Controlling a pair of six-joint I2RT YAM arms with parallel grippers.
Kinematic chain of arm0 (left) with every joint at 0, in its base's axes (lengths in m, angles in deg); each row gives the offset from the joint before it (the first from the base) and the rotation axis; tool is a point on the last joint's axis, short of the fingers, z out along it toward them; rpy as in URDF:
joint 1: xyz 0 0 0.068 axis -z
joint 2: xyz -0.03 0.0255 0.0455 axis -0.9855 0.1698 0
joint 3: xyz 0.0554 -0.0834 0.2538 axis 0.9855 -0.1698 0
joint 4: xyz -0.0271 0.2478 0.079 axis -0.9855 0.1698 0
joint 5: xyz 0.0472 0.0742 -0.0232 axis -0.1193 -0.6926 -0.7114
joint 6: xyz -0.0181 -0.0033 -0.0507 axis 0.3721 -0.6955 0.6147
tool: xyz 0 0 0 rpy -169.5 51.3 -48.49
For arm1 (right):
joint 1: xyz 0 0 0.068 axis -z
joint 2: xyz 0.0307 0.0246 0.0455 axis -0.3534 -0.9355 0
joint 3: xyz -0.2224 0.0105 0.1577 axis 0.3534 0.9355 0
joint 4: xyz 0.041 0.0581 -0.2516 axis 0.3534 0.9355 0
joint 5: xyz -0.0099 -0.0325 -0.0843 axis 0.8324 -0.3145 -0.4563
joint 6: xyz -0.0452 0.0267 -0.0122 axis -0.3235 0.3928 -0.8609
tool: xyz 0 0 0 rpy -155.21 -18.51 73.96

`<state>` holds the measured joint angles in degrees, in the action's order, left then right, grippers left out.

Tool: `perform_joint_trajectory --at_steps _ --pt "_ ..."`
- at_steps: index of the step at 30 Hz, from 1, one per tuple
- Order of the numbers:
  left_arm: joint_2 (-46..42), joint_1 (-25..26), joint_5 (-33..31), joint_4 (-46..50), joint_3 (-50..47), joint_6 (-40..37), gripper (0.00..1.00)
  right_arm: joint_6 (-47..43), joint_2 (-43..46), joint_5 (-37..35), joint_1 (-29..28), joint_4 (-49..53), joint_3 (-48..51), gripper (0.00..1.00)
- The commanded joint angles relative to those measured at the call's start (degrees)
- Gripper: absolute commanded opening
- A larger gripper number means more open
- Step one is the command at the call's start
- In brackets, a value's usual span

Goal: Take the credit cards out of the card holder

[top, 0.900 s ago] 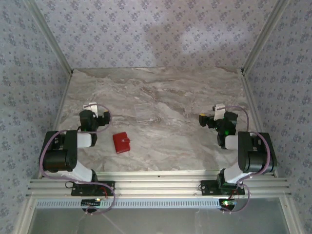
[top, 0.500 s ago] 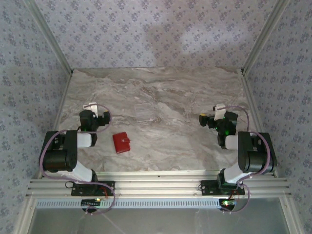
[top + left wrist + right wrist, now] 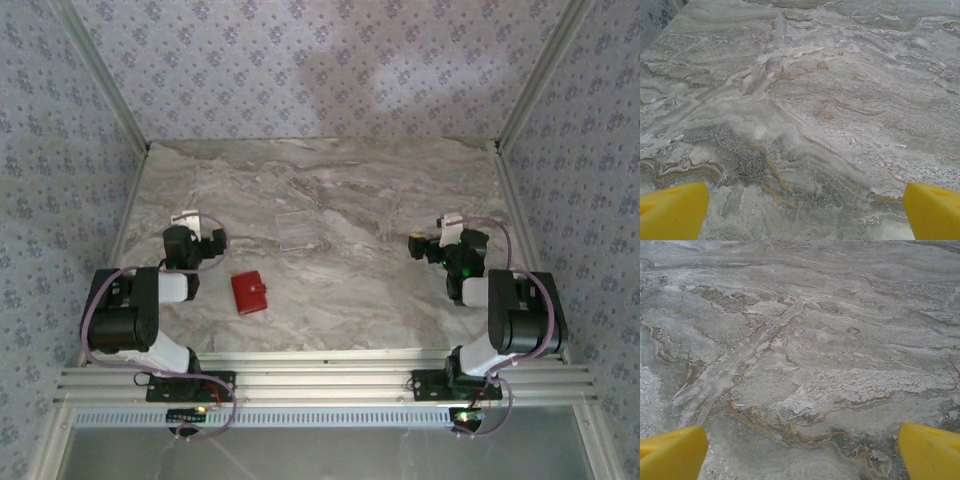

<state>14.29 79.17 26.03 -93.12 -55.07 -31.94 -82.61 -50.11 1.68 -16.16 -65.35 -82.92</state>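
The card holder lay closed toward the near left corner of the surface, just beside the left arm. Its snap tab looked fastened, and the credit cards were presumably tucked inside. The likely trouble was that so flat and light a wallet could skid across the smooth marble if one gripper pushed at the tab while the other failed to pin it. It might also be nudged toward the clear tray further back. Thin cards could slip from a pinch. The left gripper and right gripper both had their fingers spread wide apart, holding nothing and hovering above bare surface.
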Motion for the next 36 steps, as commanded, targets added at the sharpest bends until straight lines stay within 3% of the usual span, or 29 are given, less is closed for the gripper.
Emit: perform_joint_trajectory --at_steps 1,4,7,13,16,24,30,36 --pt "-0.3 0.0 0.8 -2.3 0.4 -0.6 1.00 -0.1 -0.1 0.8 0.4 -0.9 -0.9 1.00" --pt "-0.5 0.2 0.2 -1.9 0.6 -0.6 0.99 0.1 0.3 -0.7 0.1 -1.3 -0.7 1.00" --pt "-3.9 0.9 -2.3 5.0 3.0 -0.4 0.99 0.3 2.1 -5.5 -1.3 3.3 -2.4 1.00" --pt "-12.0 3.4 -10.8 19.7 8.0 1.6 1.00 -0.1 7.8 -9.3 -2.9 19.4 -8.9 1.00" --pt "-15.5 4.8 -12.1 27.4 10.6 5.8 1.00 0.3 10.7 -11.9 -4.5 31.0 -14.0 0.99" --pt "-19.9 6.8 -4.4 54.6 19.3 22.7 0.99 11.8 12.6 -13.2 -11.1 56.9 -27.6 0.88" --pt "-19.3 9.4 1.7 66.0 21.1 30.4 0.98 21.7 8.8 -11.5 -18.6 63.8 -33.6 0.73" --pt "-17.9 12.2 6.3 71.9 20.8 34.5 0.95 24.9 0.7 -9.4 -26.7 67.0 -40.9 0.65"
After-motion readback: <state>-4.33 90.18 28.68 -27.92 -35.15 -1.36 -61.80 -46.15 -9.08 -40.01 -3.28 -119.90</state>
